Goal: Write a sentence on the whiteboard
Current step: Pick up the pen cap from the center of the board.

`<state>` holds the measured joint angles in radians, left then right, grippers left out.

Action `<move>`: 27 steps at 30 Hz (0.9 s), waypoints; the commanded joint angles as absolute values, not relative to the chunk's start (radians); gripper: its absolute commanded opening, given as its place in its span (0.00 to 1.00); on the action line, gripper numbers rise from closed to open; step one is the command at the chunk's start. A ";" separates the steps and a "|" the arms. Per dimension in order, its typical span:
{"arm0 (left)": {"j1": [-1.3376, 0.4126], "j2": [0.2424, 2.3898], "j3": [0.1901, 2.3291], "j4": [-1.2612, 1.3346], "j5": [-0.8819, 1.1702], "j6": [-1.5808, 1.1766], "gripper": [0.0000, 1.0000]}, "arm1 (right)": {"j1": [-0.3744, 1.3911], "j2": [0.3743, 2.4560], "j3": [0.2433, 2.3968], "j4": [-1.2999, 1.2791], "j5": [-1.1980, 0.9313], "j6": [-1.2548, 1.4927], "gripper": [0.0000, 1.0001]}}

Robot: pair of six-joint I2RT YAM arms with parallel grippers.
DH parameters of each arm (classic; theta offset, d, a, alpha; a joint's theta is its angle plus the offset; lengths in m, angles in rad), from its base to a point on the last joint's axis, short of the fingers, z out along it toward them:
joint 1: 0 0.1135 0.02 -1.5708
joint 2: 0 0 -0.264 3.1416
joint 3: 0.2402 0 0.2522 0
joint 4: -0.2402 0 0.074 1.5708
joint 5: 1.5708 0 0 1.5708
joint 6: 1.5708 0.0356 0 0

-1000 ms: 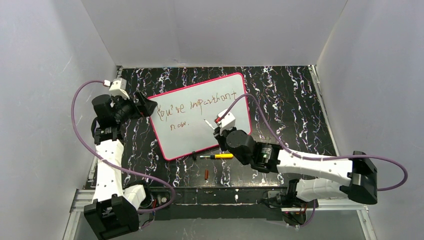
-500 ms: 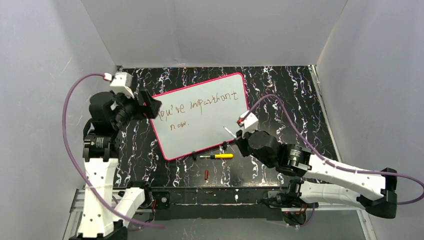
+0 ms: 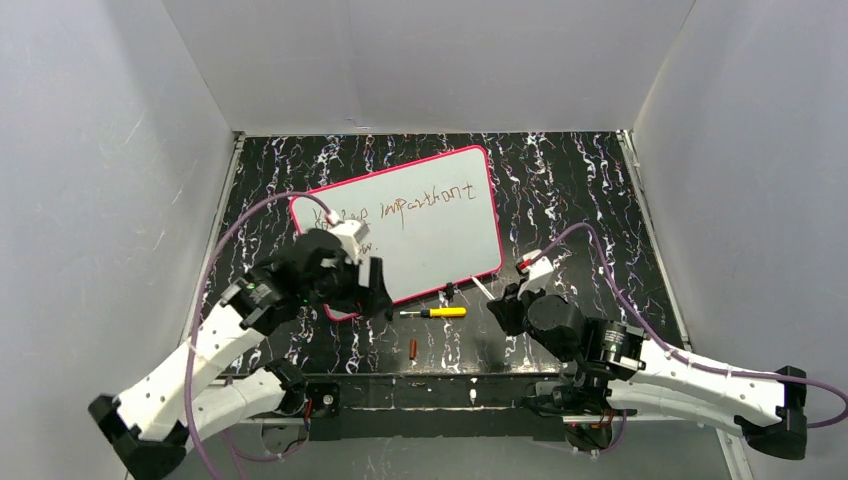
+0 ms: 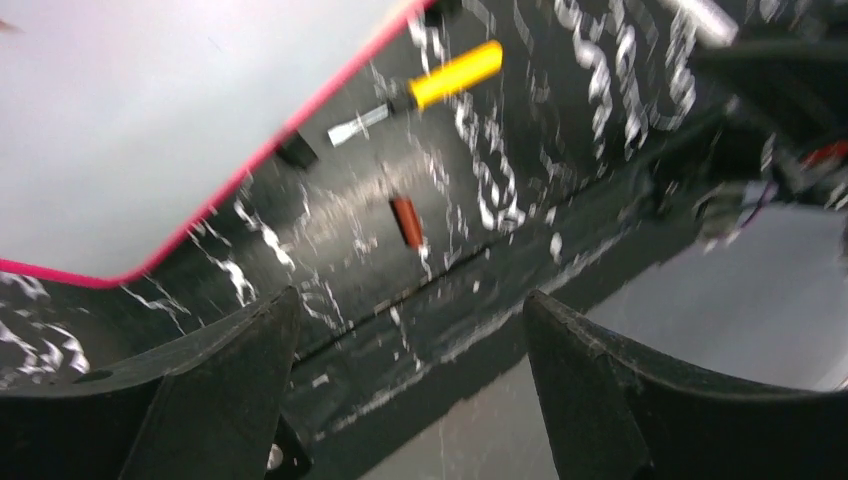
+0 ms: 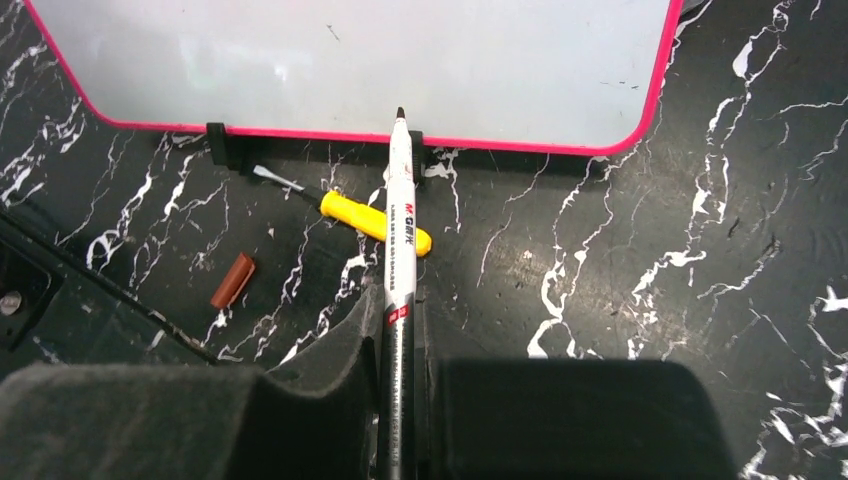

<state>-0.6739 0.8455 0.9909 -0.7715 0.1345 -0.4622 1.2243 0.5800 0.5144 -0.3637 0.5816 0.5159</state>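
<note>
Black, white-veined marble-pattern table top [image 3: 590,200] carrying everything. Lying flat on it, skewed: large white pink-rimmed whiteboard [image 3: 450,250], at centre-left and within reach of both arms. Pinned at the near rim by small black clips [image 5: 222,140], probably against sliding under pen pressure.

Across the upper part of the board: thin reddish-brown handwritten sentence [image 3: 428,195]. "important" legible; line start hidden under the left arm.

Sweeping over the board's near-left corner: left gripper [image 4: 410,330], fingers apart, nothing between them. Likely heading for the red-brown cap; no contact visible.

Parked just off the near rim: right gripper [image 5: 397,335], fingers clamped on a slim white marker [image 5: 400,215]. Tip uncapped and aimed at the board but off the white, so no ink going down.

Loose beside the rim: yellow-handled screwdriver [image 5: 375,222]. Nearer the bases: small red-brown cap [image 5: 232,281], presumably the marker's.
</note>
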 commanded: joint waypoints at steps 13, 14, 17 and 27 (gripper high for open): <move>-1.121 1.304 0.818 -0.478 -0.049 -0.740 0.65 | 1.222 0.562 0.362 0.016 0.807 0.581 0.01; -1.122 1.322 0.820 -0.473 -0.051 -0.742 0.60 | 1.223 0.567 0.365 0.012 0.809 0.583 0.01; -1.124 1.370 0.816 -0.468 -0.056 -0.750 0.55 | 1.223 0.566 0.370 0.009 0.806 0.584 0.01; -1.123 1.467 0.798 -0.437 -0.076 -0.785 0.34 | 1.222 0.556 0.359 0.025 0.801 0.584 0.01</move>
<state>-1.1198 1.4734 0.8066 -0.4290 -0.0296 -0.7650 1.2240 0.5648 0.3363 -0.0261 0.7647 0.5732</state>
